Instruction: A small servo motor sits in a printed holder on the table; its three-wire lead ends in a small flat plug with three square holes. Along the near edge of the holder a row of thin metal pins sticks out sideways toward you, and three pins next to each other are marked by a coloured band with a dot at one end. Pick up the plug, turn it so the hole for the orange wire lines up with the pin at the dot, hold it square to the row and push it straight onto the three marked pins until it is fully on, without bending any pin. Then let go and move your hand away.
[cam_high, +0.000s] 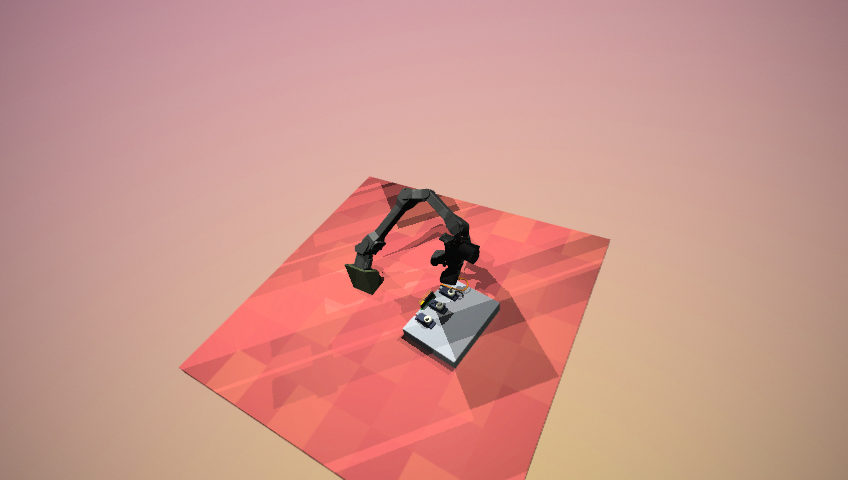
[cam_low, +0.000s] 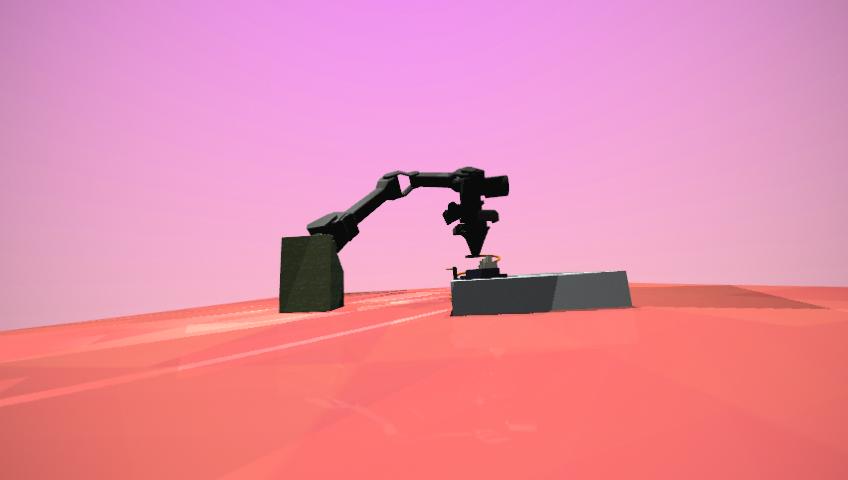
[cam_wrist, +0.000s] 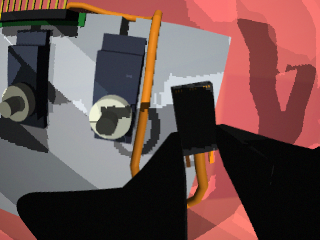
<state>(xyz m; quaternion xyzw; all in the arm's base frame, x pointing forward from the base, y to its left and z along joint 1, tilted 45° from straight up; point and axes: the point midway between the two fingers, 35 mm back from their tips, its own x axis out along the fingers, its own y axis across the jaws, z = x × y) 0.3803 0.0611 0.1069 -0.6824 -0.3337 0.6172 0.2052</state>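
My gripper (cam_high: 449, 281) (cam_low: 473, 254) (cam_wrist: 197, 136) is shut on the small dark plug (cam_wrist: 194, 112) (cam_low: 471, 256), with one finger on each side. The plug is raised over the right part of the grey holder (cam_high: 428, 341) (cam_low: 505, 297) (cam_wrist: 75, 62). In the wrist view its end with small orange marks faces the top, and the orange lead (cam_wrist: 149, 75) (cam_low: 498, 258) leaves its lower end and loops up past the servo motor (cam_wrist: 120, 72). The pin row (cam_wrist: 31, 5) (cam_high: 423, 302) is at the upper left of the wrist view. The marked band and dot cannot be made out.
A second dark servo (cam_wrist: 29, 62) (cam_high: 438, 306) stands left of the nearest one in the wrist view, and a third (cam_high: 425, 320) stands farther along the holder. Pale round horns (cam_wrist: 111, 117) rise from the servos. The lead's loop lies between servo and plug.
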